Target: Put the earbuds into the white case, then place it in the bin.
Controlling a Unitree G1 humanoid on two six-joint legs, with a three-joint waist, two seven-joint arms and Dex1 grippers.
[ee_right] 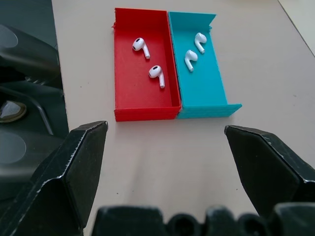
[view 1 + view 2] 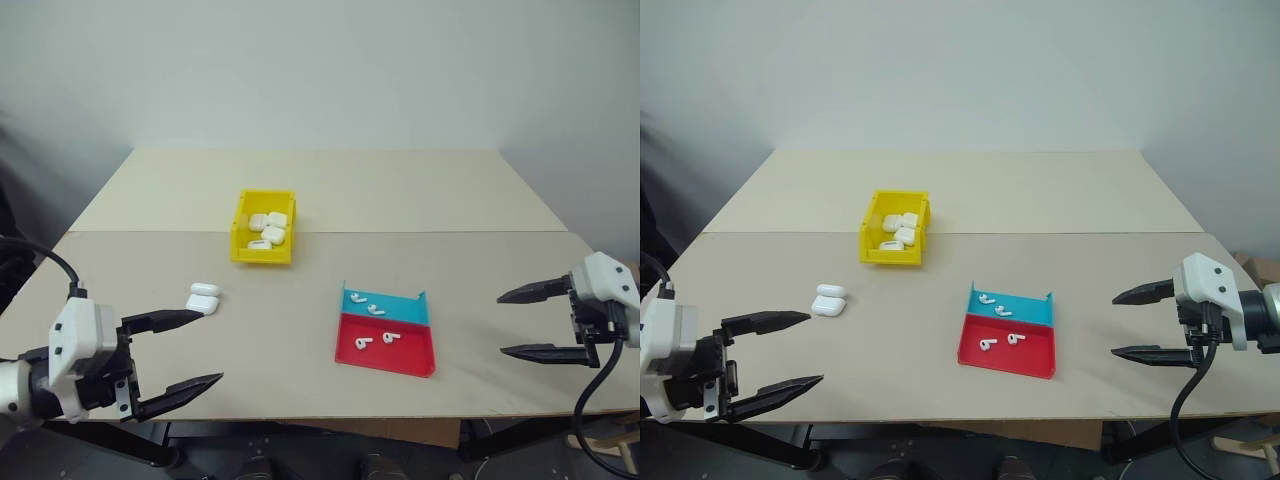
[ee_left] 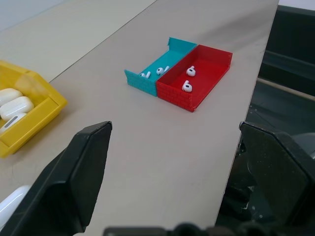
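While both arms hang above the near edge of the pale beige table (image 2: 420, 200), neither holds anything. Spread wide and empty, the left gripper (image 2: 195, 350) has its two black fingers pointing toward the table's middle. Just beyond its upper fingertip, apart from it, lies the small glossy white rounded case (image 2: 203, 297), resting on the tabletop with its lid down as far as can be seen. Farther out from that gripper, toward the back of the table, stands the small bright yellow rectangular plastic bin (image 2: 249, 250); several more white cases lie piled inside it.

Equally wide apart and empty, the right gripper (image 2: 520, 322) has its fingers pointing inward across the table. Off its fingertips, well apart from them, sits the flat two-part plastic tray (image 1: 172, 110), one half red and one half teal, roughly midway between the two grippers. Four tiny white plastic earbuds with short stems lie in it: two earbuds in the red half (image 1: 149, 61), which is the half nearer the table's front edge, and two earbuds in the teal half (image 1: 194, 50) behind it. None touches another.
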